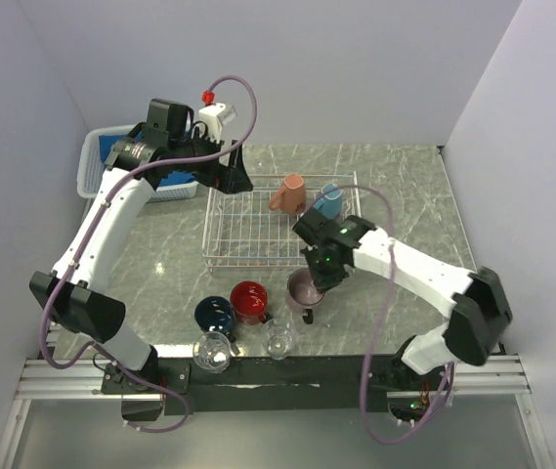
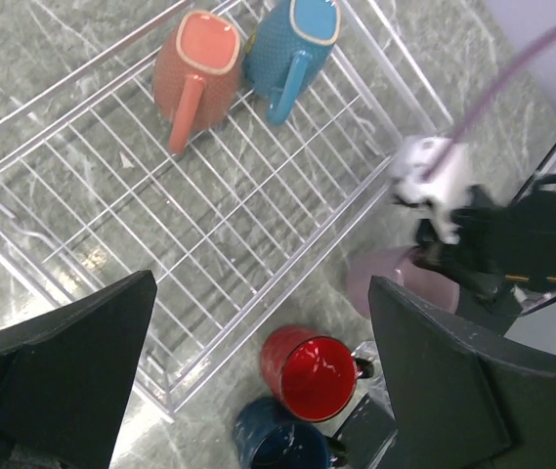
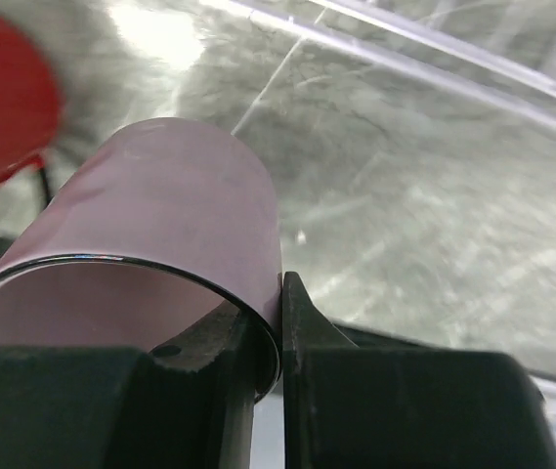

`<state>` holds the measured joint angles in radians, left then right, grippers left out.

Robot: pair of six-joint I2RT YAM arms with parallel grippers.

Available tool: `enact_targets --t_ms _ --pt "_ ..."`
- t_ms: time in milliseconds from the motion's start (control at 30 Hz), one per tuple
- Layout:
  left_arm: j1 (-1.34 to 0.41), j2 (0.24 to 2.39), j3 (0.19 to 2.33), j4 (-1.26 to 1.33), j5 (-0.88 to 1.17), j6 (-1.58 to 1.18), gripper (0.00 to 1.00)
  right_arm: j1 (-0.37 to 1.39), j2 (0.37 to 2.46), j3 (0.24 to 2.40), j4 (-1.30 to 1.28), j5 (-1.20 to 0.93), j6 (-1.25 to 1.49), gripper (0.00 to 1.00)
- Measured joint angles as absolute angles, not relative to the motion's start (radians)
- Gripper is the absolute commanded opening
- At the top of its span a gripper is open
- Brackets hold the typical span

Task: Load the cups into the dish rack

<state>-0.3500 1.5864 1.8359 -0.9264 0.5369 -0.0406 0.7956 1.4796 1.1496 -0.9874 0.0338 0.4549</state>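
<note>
There are seven cups in all, five mugs and two clear glasses. At the far left stands one white plastic basket (image 1: 95, 168) with latticed sides and blue cloth inside. Next to it, the left gripper (image 1: 235, 173) hangs above the far left corner of the dish rack (image 1: 248, 234), jaws spread wide, holding and touching nothing.

The single rack is a rectangular white wire grid with low wire sides, set mid-table on the grey-green marbled table (image 1: 405, 195). Two mugs stand upside down in its far right corner, side by side. The salmon-orange mug (image 1: 287, 193) is on the left and the light-blue mug (image 1: 328, 202) on the right (its outside finely dimpled).

The other five stand upright in front of the rack. From the left they are the navy mug (image 1: 214, 315), a clear glass (image 1: 211, 350), the red mug (image 1: 249, 301) with its glossy inside, the second glass (image 1: 278, 337) and the mauve mug (image 1: 304, 290).

The right gripper (image 3: 279, 337) is clamped on the mauve mug's thin wall at the rim, one finger inside and one outside. This mug is a smooth, matt cylinder, just off the rack's near right corner.
</note>
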Motion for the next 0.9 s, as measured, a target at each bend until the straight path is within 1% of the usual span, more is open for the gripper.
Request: enact_targets --t_ms 67,167,233,300,433,533,567,633,700,767,900 --pt "-0.349 1.588 1.84 -0.921 0.55 -0.058 0.96 0.793 1.427 1.215 -1.055 0.044 0.454 0.0" --pt "-0.337 1.588 1.841 -0.91 0.582 -0.096 0.96 0.78 1.353 1.371 -1.128 0.039 0.455 0.0" --pt "-0.312 1.594 1.84 -0.891 0.653 -0.141 0.96 0.751 1.305 1.468 -1.129 -0.002 0.455 0.0" --pt "-0.263 1.604 1.839 -0.859 0.76 -0.202 0.96 0.678 1.245 1.518 -1.081 -0.09 0.458 0.0" --pt "-0.153 1.634 1.771 -0.685 1.02 -0.411 0.96 0.464 1.141 1.484 -0.885 -0.347 0.544 0.0" --pt "-0.129 1.649 1.642 -0.387 1.195 -0.73 0.96 0.38 1.154 1.45 -0.693 -0.488 0.654 0.0" --pt "-0.138 1.65 1.575 -0.223 1.244 -0.879 0.96 0.377 1.172 1.451 -0.625 -0.531 0.69 0.0" --pt "-0.161 1.659 1.511 0.008 1.299 -1.098 0.96 0.377 1.243 1.453 -0.489 -0.593 0.752 0.0" --pt "-0.191 1.667 1.491 0.212 1.34 -1.295 0.96 0.376 1.309 1.452 -0.393 -0.625 0.8 0.0" --pt "-0.213 1.663 1.492 0.366 1.364 -1.427 0.96 0.368 1.375 1.452 -0.287 -0.64 0.857 0.0" --pt "-0.222 1.644 1.493 0.52 1.388 -1.548 0.96 0.355 1.481 1.453 -0.125 -0.649 0.935 0.0"
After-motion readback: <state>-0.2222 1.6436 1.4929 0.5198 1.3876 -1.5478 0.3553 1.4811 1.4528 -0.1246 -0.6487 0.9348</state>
